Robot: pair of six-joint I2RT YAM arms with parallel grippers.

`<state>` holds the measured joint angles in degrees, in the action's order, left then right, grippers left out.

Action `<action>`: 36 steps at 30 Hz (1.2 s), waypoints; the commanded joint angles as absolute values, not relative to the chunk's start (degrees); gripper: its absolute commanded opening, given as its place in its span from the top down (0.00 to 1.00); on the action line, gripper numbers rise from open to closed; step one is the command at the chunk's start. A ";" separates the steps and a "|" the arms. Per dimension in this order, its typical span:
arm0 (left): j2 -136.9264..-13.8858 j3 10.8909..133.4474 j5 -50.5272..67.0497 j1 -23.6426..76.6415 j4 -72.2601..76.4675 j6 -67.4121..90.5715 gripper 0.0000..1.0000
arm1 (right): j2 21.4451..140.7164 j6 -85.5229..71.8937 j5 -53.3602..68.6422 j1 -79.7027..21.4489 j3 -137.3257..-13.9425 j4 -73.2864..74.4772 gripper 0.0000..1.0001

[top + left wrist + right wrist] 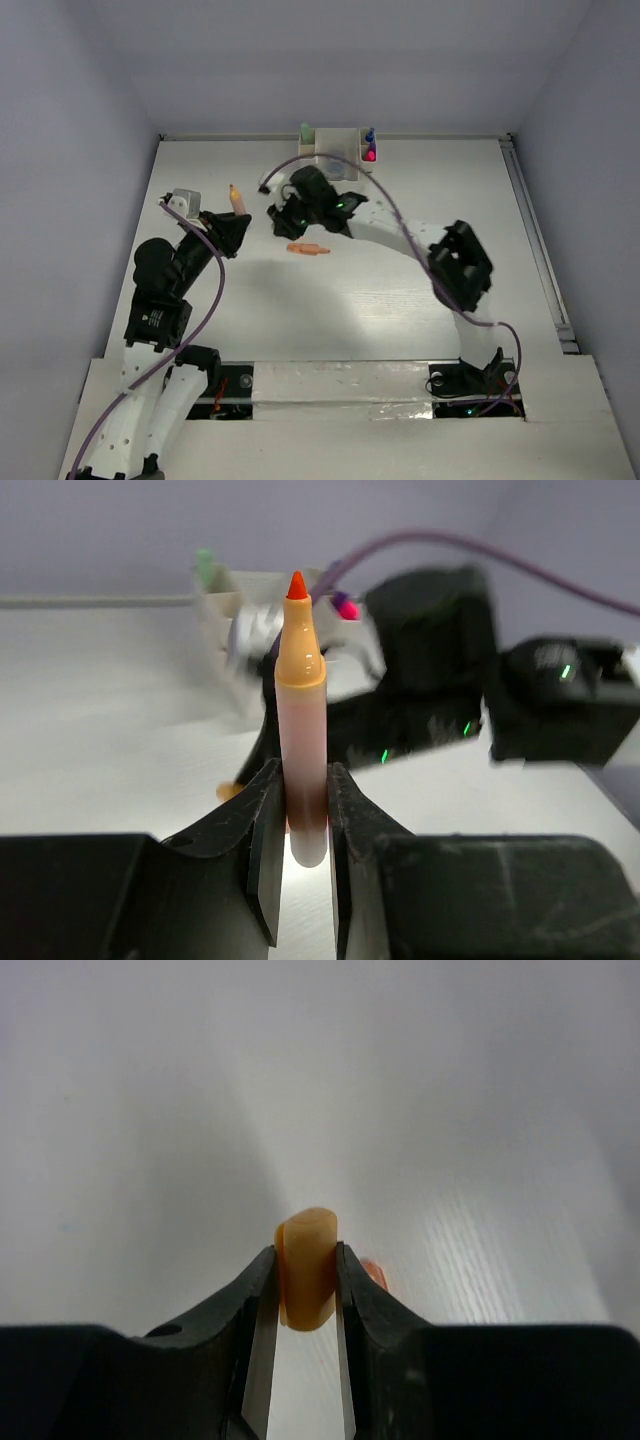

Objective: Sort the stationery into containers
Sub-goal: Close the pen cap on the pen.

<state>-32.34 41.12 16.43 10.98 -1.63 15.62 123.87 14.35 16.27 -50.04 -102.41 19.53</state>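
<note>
**Bare tip, thin grip: where this sort could slip**

The white tabletop carried the white organizer at its far edge. A green marker stood in its left corner, and small blue and pink items sat on its right side. Both arms were short of it.

My left claw was clamped narrowly on the lower barrel of a peach marker, which stood upright with its orange tip bare. My right claw pinched a small peach cap right at its fingertips, above the tabletop. An orange marker lay loose on the tabletop just beneath that claw.

I judged the cap to be the weakest point. It was rounded and held only at the very ends of the fingers, so a quick swing or a nudge against the marker could squeeze it out and send it rolling. The exposed tip could streak the organizer wall or the other arm if I steered the claws close together. Pressing the cap on off-axis could lever the marker askew in its grip. Lowering the right claw carelessly might knock the orange marker away.
</note>
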 commanded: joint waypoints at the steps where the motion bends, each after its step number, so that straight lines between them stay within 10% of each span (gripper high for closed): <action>1: -31.02 39.55 32.58 10.72 10.43 20.03 1.00 | 105.79 -0.24 18.45 -44.22 -93.28 0.02 1.00; 12: -39.71 33.75 57.98 10.72 36.09 36.80 1.00 | 83.06 -28.87 36.36 -36.74 -74.44 -30.65 1.00; 21: -41.22 30.50 63.19 10.72 47.20 44.38 1.00 | 94.83 -62.92 52.38 -36.74 -78.83 -69.94 1.00; 36: -41.75 29.71 60.65 10.72 50.71 48.25 1.00 | 99.14 -69.16 53.18 -39.55 -80.68 -80.41 1.00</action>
<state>-41.87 30.35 60.82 10.85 45.04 46.30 98.28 -65.58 53.25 -38.79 -78.04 -71.33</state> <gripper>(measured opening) 0.142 0.305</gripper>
